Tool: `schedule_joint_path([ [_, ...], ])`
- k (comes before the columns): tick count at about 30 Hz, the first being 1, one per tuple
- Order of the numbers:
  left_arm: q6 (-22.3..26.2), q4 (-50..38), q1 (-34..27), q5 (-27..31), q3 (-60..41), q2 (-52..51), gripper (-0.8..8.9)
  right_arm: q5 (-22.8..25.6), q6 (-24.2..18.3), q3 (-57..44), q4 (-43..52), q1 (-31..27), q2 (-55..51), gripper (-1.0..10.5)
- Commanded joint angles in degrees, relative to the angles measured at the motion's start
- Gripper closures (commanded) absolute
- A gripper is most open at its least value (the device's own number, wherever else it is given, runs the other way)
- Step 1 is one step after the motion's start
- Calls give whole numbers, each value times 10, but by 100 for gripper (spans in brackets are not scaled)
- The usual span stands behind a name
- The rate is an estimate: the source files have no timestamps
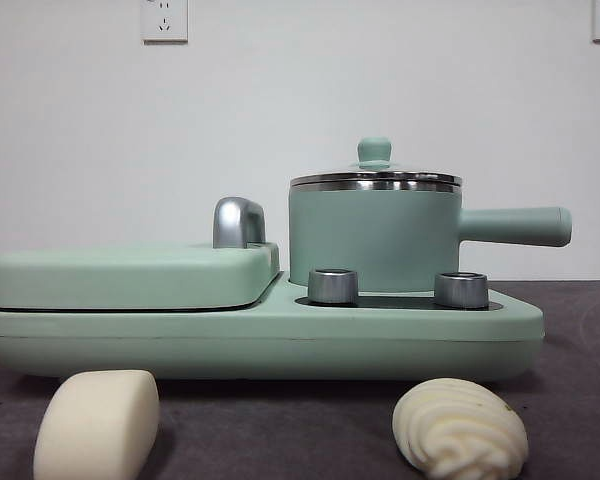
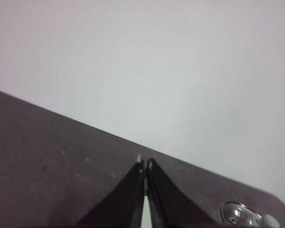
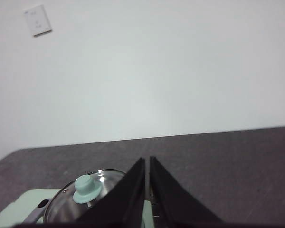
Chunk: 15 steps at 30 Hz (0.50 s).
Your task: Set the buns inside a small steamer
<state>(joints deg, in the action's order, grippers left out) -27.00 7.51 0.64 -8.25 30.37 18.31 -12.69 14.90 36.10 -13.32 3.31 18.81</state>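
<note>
Buns not yet in steamer — nothing started.

Cooker base: long mint green unit on the dark table, carrying everything else. Flat hinged grill plate occupies one end of the base, shut.

Small steamer sits on the other end of the base behind two steel knobs, side handle pointing away from the grill plate. Glass lid with green knob is on — judged: lid must come off first, which is likely why both arms wait above.

Smooth block bun lies on the table in front of the base, below the grill plate; swirled oval bun in front of the base, below the steamer. Well apart, one per arm perhaps.

Right gripper high above the steamer, fingers pressed together, empty. Left gripper likewise closed on nothing, off beside the lid.
</note>
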Motion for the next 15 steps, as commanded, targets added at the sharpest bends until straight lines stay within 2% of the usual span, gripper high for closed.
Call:
schedule_joint_path([
  [1,62,6,1,-19,40,38,803,-17,-45,34,-8,0,37,932],
  [6,101,20,1,-51,97,106,803,-53,-75,82,-19,0,106,932],
  [12,120,24,4,-112,155,185,803,-106,-99,125,-20,0,184,932],
  [15,150,40,12,-140,182,224,804,-133,-122,137,-21,1,216,932],
])
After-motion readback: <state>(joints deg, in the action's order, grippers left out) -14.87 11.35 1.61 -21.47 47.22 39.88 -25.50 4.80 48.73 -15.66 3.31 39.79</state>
